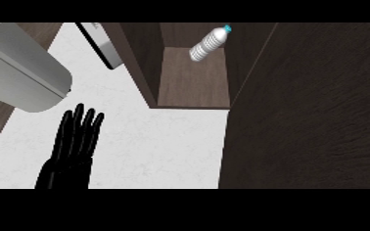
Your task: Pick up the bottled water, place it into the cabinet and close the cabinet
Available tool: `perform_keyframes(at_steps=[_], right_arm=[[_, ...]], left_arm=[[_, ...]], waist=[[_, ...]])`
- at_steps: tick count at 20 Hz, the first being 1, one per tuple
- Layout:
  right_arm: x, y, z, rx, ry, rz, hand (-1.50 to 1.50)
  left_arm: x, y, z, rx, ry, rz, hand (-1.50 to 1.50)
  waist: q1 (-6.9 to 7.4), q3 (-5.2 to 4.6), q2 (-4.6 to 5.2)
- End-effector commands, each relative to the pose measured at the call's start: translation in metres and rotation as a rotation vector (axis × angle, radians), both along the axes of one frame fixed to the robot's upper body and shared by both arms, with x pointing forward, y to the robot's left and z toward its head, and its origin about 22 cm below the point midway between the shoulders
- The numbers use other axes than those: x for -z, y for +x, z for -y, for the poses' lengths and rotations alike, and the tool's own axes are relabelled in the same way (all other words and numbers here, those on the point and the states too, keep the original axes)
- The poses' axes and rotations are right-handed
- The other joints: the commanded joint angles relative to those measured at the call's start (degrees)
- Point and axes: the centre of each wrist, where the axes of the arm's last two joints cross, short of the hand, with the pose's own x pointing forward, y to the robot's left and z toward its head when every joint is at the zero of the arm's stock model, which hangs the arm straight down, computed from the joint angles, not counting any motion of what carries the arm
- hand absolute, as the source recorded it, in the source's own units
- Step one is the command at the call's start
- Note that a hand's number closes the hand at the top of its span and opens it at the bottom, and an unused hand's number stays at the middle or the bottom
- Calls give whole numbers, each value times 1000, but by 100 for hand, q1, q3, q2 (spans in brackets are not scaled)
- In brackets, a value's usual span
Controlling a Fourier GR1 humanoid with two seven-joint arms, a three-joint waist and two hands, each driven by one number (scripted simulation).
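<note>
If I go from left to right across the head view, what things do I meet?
left hand → cabinet's left wall → bottled water → dark cabinet door

Only one view is given, shot from head height and pointed steeply down onto the white counter (166, 147). The open cabinet (192, 84) is caught along the top and right, seen from fairly close.
</note>
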Motion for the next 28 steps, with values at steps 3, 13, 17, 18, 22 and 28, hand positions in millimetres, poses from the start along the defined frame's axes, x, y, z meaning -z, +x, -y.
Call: perform_keyframes(at_steps=[3, 13, 17, 18, 22, 28], right_arm=[[-36, -4, -32, -116, -40, 170, 150], [-38, 24, -69, -137, -73, 224, 150], [-43, 32, -75, -139, -98, 245, 150], [-49, 31, -74, -128, -117, 261, 150], [-43, 43, -80, -137, -129, 258, 150], [-44, 48, -81, -182, -132, 264, 150]], left_arm=[[-8, -7, -23, -7, 1, -19, -150], [-5, -22, -44, -7, 2, -14, -150], [-7, -24, -47, 3, -2, 1, -150], [-4, -28, -47, 8, -8, -18, -150], [-3, -23, -60, 7, 5, -1, -150], [-12, -22, -60, 27, -5, 20, -150]], waist=[[66, -19, -20], [126, -25, -28], [172, -32, -19], [143, -25, 0], [192, -37, 38], [315, -39, 72]])
